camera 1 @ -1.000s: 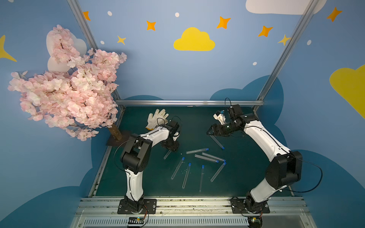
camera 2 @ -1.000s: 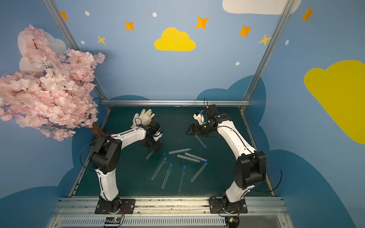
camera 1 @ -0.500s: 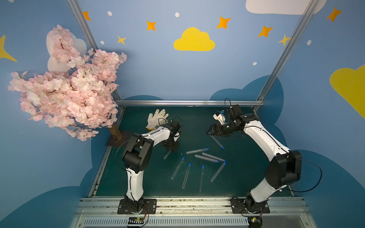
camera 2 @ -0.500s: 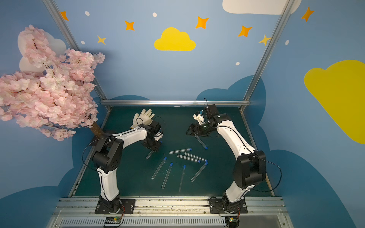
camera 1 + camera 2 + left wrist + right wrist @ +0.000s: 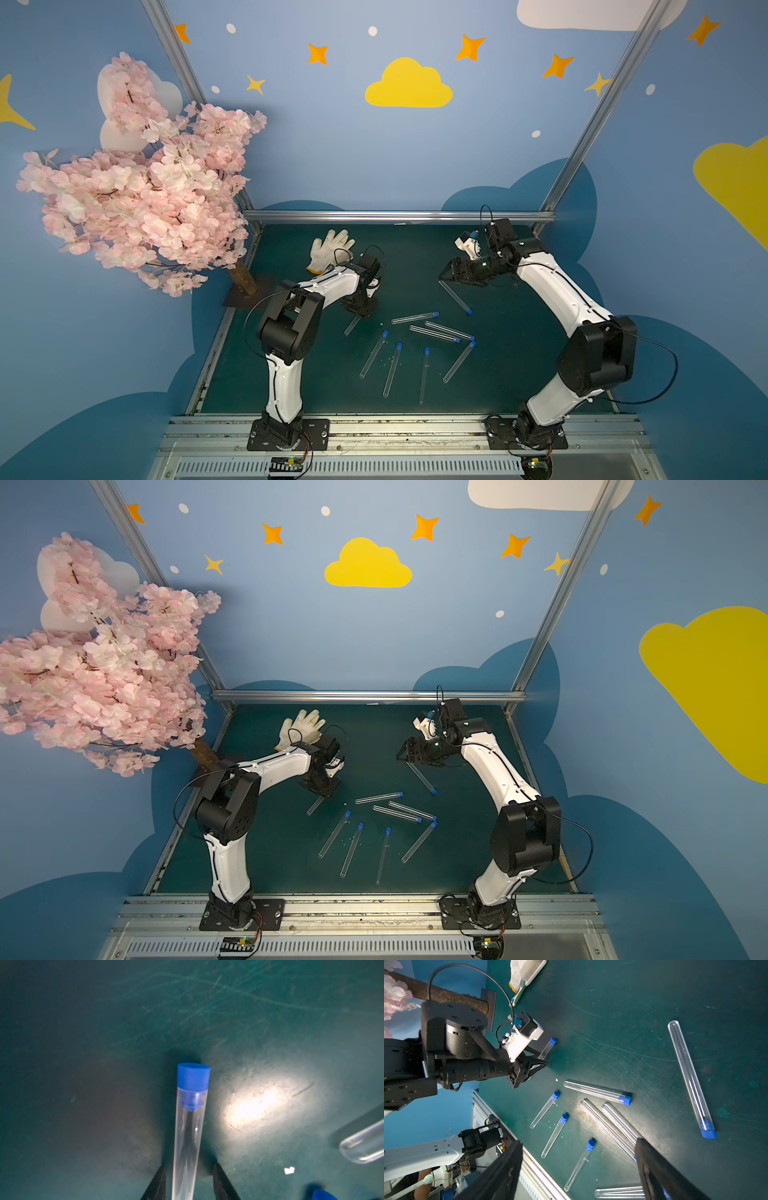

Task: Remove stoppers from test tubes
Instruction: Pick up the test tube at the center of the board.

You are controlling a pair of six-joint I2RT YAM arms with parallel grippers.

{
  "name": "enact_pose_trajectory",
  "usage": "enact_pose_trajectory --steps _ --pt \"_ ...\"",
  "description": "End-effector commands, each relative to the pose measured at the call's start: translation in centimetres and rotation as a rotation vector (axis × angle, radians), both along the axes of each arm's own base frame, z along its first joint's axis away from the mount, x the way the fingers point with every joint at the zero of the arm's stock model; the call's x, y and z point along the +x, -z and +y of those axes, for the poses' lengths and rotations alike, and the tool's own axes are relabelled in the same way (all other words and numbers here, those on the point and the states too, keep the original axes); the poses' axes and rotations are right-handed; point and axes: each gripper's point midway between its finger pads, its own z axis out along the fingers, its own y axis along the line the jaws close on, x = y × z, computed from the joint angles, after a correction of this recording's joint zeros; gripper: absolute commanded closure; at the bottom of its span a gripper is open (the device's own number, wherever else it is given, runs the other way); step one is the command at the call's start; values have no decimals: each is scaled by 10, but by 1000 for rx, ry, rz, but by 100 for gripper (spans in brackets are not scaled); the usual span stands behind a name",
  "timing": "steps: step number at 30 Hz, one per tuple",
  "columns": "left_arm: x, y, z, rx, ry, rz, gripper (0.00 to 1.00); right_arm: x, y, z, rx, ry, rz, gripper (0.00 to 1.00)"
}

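The step looked to be grabbing a tube, which lay on the worktop near the glove. The left jaws were set close around it, not quite touching. The right jaws were held wide open, empty. Next, the tube had to be squeezed and its blue stopper pulled off.

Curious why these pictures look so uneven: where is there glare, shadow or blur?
Left wrist view: bright glare on the mat beside the tube, a dark shadow by its stopper, left pincer tips soft. Right wrist view: a fainter sheen among the tubes, the right pincer dark and blurred. Both top views: even light, sharp.
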Motion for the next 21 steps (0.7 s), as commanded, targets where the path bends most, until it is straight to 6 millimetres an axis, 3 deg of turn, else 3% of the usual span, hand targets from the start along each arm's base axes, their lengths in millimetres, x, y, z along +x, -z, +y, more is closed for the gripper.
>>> enact_pose_trajectory --steps 1,16,21 --pt "-13 16 -8 -25 1 65 67 -2 -7 0 23 -2 -9 15" --pt "-9 3 -15 -66 -14 49 83 -7 -14 4 64 -22 -28 17" --pt "-8 -1 -17 -78 -15 43 84 -8 -15 8 81 -32 -28 19"
